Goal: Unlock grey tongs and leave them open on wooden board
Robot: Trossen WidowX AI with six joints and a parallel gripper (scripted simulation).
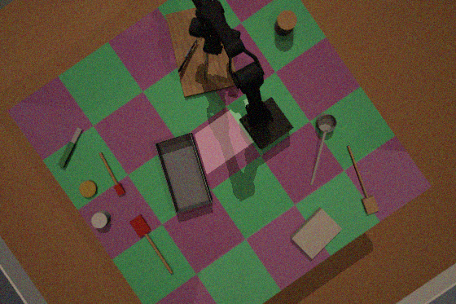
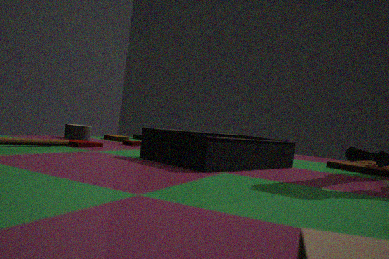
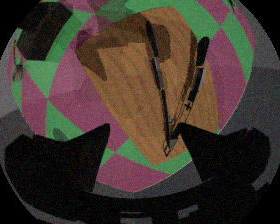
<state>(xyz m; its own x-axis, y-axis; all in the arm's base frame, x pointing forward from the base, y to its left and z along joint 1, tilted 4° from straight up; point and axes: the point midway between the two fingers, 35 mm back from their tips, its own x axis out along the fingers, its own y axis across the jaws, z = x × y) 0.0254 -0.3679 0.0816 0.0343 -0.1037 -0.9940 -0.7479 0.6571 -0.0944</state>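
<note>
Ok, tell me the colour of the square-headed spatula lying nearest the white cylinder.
Red head on a light wooden handle: the spatula beside the white cylinder. The top view shows it best.
</note>
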